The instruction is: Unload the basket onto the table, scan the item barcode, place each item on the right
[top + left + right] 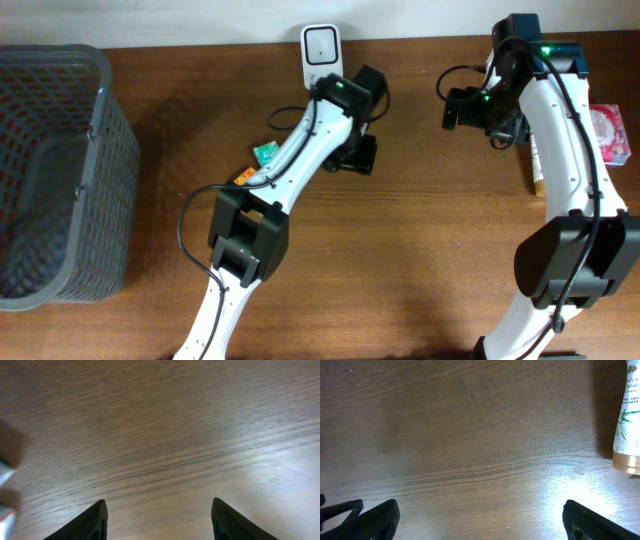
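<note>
Over the wooden table (420,250), your left gripper (159,502) hangs with its fingers apart and nothing between them, only bare wood below. Your right gripper (481,504) is spread wide and just as empty.

No item is in hand, and you cannot tell from here which one is meant for scanning. The white scanner (320,47) stands upright at the table's far edge, near the left arm's wrist.

The likeliest pick for the right arm is the leaf-printed tube (629,420). It lies flat, outside the finger at the right of the wrist view, with its long axis running near to far and its tan cap toward the robot. A pink packet (610,130) lies just beyond it toward the table's right edge, so there is little room on that side.

A green packet (265,153) and an orange packet (243,178) lie beside the left forearm, behind its fingers rather than in front of them.

The wood between the two arms looks open, which should give you a clear lane to the scanner. The grey basket (100,130) sits well apart at the far left.
</note>
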Action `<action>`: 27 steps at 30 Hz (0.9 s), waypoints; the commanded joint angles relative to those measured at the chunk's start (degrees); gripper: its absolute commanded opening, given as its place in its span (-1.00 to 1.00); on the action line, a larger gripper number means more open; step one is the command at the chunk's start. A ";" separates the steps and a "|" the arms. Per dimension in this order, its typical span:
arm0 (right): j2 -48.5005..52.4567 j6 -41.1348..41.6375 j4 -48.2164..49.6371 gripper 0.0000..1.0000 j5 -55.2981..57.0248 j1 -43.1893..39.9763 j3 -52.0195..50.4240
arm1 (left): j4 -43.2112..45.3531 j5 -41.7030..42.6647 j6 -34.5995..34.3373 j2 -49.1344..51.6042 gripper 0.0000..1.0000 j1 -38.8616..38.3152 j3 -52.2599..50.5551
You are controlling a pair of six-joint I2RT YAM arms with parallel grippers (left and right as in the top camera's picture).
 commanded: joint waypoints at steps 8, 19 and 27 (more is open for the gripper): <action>0.39 -0.24 -0.17 0.97 0.72 0.00 -0.44 | -4.09 -7.98 -4.85 0.46 1.00 14.93 1.20; 0.37 -0.26 -0.17 0.97 0.72 0.00 -0.44 | -1.53 1.86 -7.65 7.19 0.98 18.53 1.20; 0.37 -0.24 -0.17 0.97 0.72 0.00 -0.44 | -0.35 1.75 -4.35 9.62 0.79 18.16 1.22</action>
